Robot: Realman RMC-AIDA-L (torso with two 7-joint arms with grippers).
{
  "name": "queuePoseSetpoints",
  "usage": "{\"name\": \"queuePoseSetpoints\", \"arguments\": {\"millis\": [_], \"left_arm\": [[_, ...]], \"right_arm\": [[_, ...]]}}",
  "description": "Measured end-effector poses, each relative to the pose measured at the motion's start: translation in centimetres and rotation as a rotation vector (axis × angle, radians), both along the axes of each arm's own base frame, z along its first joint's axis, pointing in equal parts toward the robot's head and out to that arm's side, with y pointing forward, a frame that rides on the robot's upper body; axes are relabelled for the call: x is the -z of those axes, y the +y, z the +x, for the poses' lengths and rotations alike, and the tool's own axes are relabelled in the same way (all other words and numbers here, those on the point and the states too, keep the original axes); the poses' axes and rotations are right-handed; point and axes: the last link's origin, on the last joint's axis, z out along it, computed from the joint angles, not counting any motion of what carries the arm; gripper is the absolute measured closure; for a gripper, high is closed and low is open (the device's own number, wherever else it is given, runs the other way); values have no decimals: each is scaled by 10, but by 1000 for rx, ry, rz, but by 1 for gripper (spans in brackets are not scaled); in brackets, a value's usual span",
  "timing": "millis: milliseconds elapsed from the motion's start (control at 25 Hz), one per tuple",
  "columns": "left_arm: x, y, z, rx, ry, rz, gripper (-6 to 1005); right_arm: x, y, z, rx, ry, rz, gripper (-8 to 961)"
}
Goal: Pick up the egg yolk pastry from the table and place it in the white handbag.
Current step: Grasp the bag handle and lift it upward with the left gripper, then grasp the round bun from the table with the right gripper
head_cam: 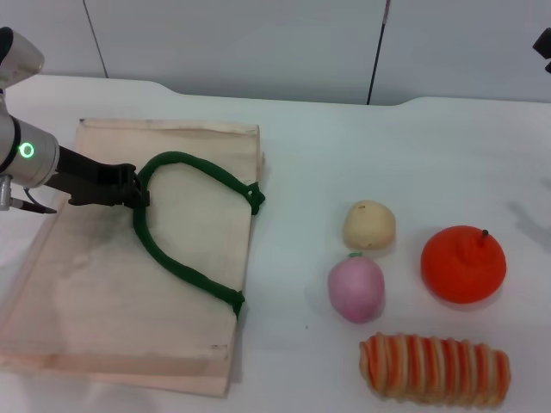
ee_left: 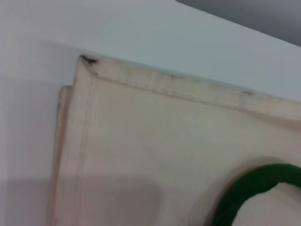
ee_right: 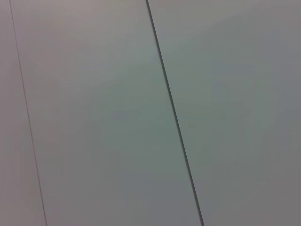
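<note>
The egg yolk pastry [head_cam: 369, 224], a pale yellow-cream lump, sits on the white table right of centre. The white handbag [head_cam: 103, 284] lies flat at the left, with its dark green handle [head_cam: 185, 163] looped on top. My left gripper [head_cam: 133, 196] is over the bag's upper left part and is shut on the green handle where the loop bends. The left wrist view shows the bag's corner [ee_left: 155, 141] and a piece of the handle [ee_left: 249, 188]. A dark part of my right arm [head_cam: 542, 41] shows at the far right edge, well away from the pastry.
A pink-purple round fruit [head_cam: 355, 288] touches the pastry's near side. An orange fruit [head_cam: 462, 263] is to the right, and a striped orange-and-cream roll [head_cam: 435, 368] lies near the front edge. The right wrist view shows only grey wall panels.
</note>
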Motion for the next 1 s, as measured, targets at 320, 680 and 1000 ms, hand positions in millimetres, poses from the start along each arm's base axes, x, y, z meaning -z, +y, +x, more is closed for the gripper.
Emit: {"name": "queuePoseSetpoints", "arguments": {"millis": [320,680,1000], "left_arm": [[4,1,3,28,-6,1,874],[-17,-11,18,143,-229,51,875],[-45,-30,32,262,-408,101,874]], "right_arm": [[0,-1,2,5,-1,0,132],[-2,-4,4,-2,-4,-8,134],[-3,-11,0,-61,-28,-58,136]]}}
